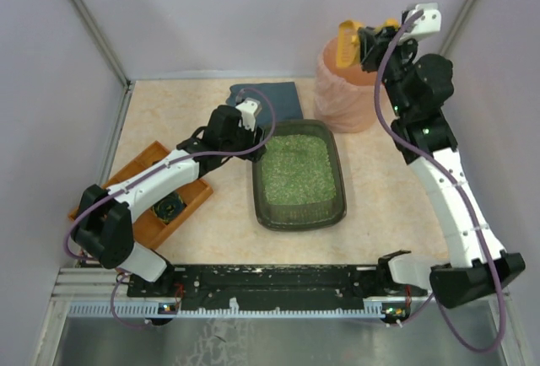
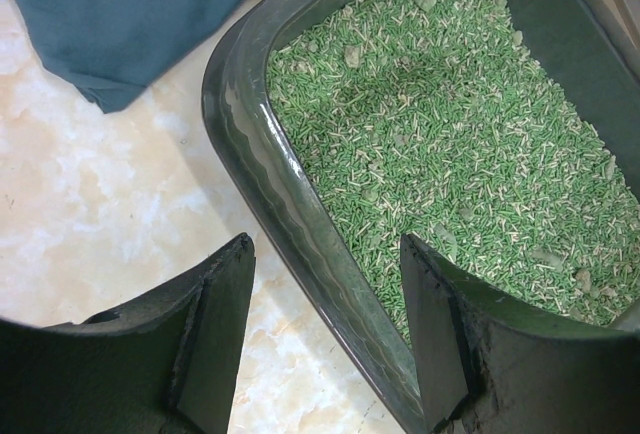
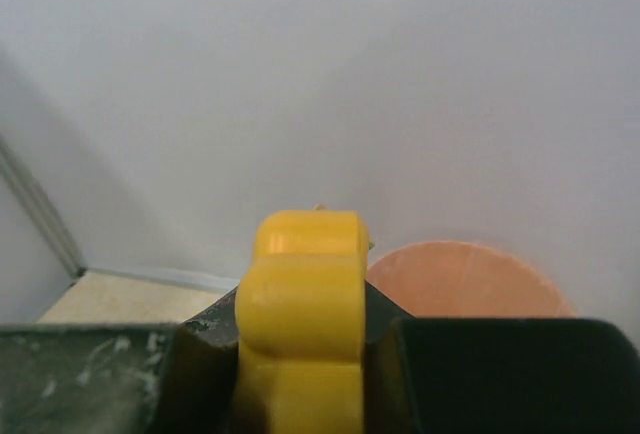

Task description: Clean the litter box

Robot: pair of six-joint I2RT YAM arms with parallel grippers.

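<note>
Top view: a peach round bin (image 1: 342, 100) stands at 1 o'clock from the litter box (image 1: 299, 221), just beside its far corner. A blue cloth (image 1: 268, 94) lies flat at 11 o'clock, near the box. An orange wood tray (image 1: 190, 201) sits at 8 o'clock w/ the L arm across it & a small dark thing in it. The right claw (image 1: 371, 41) is up over the bin, pinching a yellow plastic scoop (image 1: 348, 41). Its wrist cam shows the scoop handle (image 3: 300, 314) squeezed tight btwn both fingers, w/ the bin top (image 3: 465, 279) behind. The litter box is in the middle of the pale, stone-look table (image 1: 169, 113). It's a dark grey-green plastic tray w/ round corners, a smooth shiny rim (image 2: 260, 154) & lots of tiny green sticks inside, some lumps too. The left claw (image 2: 325, 324) is spread wide over the box's 9 o'clock rim, one finger outside & one inside. The cloth (image 2: 130, 14) looks soft.
</note>
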